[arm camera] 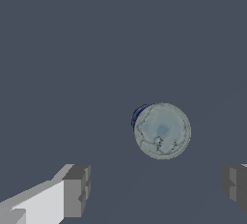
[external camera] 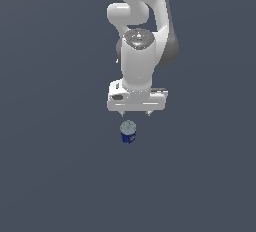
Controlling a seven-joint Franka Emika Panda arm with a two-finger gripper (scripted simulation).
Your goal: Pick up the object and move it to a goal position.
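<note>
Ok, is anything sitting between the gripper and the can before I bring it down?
Nothing visible. The gripper hangs open above the bare grey surface, and the blue can stands upright just ahead of its fingertips. In the wrist view the can's silver top shows unobstructed, lying off the line between the fingers rather than between them.

The can [external camera: 128, 131] is flanked by bare worktop [external camera: 55, 176] on every side. No obstacle is seen between it and the wide-spread claw [external camera: 135, 113] above.
</note>
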